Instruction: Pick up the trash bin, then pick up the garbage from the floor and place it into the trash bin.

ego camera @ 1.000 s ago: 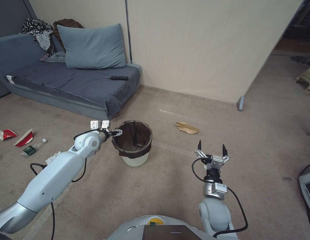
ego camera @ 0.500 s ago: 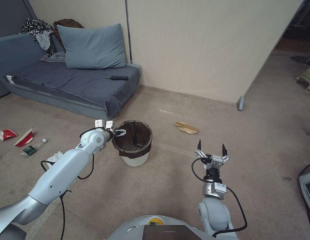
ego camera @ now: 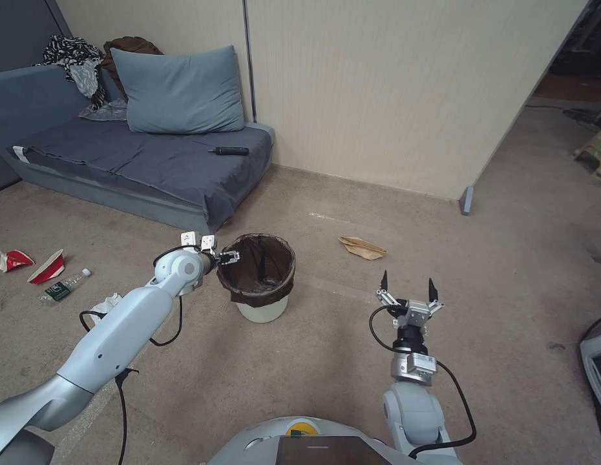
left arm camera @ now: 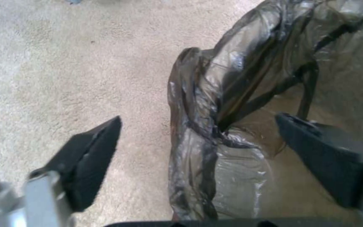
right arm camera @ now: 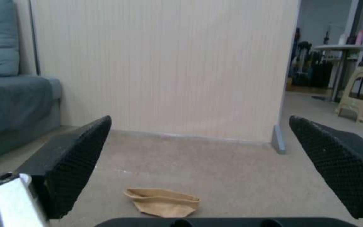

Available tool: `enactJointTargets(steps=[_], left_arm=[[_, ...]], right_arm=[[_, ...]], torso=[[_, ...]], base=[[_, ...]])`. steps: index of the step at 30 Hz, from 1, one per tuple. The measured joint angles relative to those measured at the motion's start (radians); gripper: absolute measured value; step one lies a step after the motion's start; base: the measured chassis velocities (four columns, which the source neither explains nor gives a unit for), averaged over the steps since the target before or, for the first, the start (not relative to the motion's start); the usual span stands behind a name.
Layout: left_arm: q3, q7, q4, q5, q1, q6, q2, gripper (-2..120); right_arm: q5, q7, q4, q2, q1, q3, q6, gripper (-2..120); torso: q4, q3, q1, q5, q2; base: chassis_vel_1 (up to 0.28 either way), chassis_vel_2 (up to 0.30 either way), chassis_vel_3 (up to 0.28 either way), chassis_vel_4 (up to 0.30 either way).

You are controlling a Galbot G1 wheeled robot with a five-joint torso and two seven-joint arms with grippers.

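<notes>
Two grippers are spread: the left gripper point(ego camera: 228, 258) straddles the trash bin point(ego camera: 258, 274) rim at frame centre, one finger point(left arm camera: 316, 151) inside the liner; the right gripper point(ego camera: 407, 289) hovers lower right. Tan folded paper point(ego camera: 362, 247) lies beyond; crushed cups point(ego camera: 45, 267), bottle point(ego camera: 64, 285) and tissue point(ego camera: 106, 303) sit far left below the sofa point(ego camera: 119, 161).

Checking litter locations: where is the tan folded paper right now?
In the head view the tan folded paper lies on the carpet right of the trash bin, near the wall and ahead of the open right gripper.

bins: 1 point(ego camera: 258, 278) | red cups: 2 point(ego camera: 47, 267) | bottles: 1 point(ego camera: 64, 286) | tissues: 1 point(ego camera: 106, 303) | tan papers: 1 point(ego camera: 362, 248)
</notes>
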Motion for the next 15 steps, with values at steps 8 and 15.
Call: enactJointTargets(steps=[8,15], left_arm=[[0.001,-0.015,0.026,-0.033,-0.016,0.006,-0.019,83],[0.003,-0.026,0.03,-0.055,-0.018,0.013,-0.025,57]], right_arm=[[-0.001,0.001,-0.001,0.0,0.007,0.0,0.001,100],[-0.002,0.003,0.002,0.0,0.005,0.0,0.001,100]], torso=[[-0.0001,0.0,0.0,0.0,0.0],[0.0,0.0,0.0,0.0,0.0]], base=[[0.0,0.0,0.0,0.0],[0.0,0.0,0.0,0.0]])
